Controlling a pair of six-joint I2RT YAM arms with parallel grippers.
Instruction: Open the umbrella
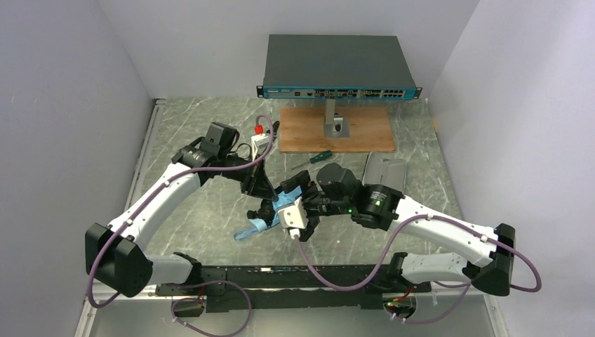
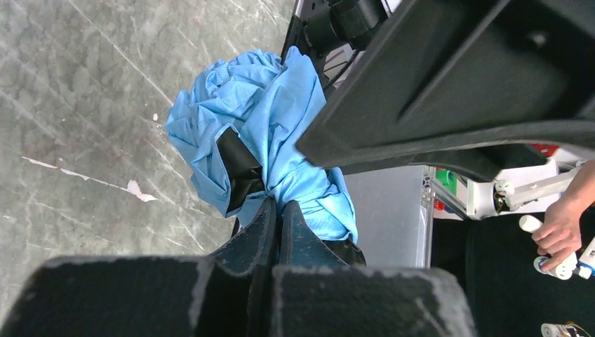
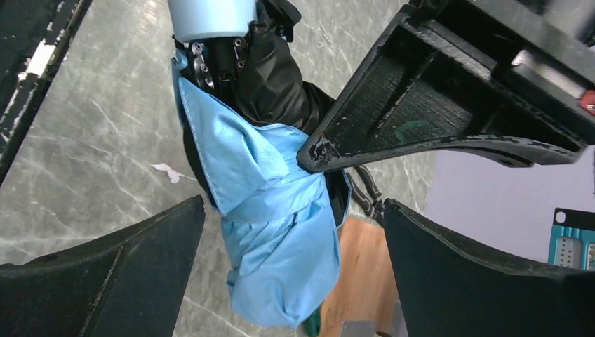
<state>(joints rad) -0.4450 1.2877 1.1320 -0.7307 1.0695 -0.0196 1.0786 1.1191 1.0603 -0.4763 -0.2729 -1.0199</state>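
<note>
Pinching only cloth looks like the main risk: the left hand [image 2: 275,210] is clamped shut on a fold of the umbrella [image 2: 281,126], which hangs folded above the middle of the table [image 1: 210,210], between the two arms. The fabric could slide out or tear under a pull, and the bundle would drop. The right hand [image 3: 293,210] stands wide, one finger on each side of the canopy, seemingly touching nothing. If it closes on loose cloth rather than on the pale handle [image 3: 210,17], a pull would probably stretch fabric instead of drawing out the shaft. A black band [image 2: 242,165] crosses the folds. If that is the tie, it would keep the ribs from spreading. The strap [image 1: 247,232] dangles and may snag.

No brand or writing is readable. The markings on the port strip of the rack unit [image 1: 337,67] are too small.
</note>
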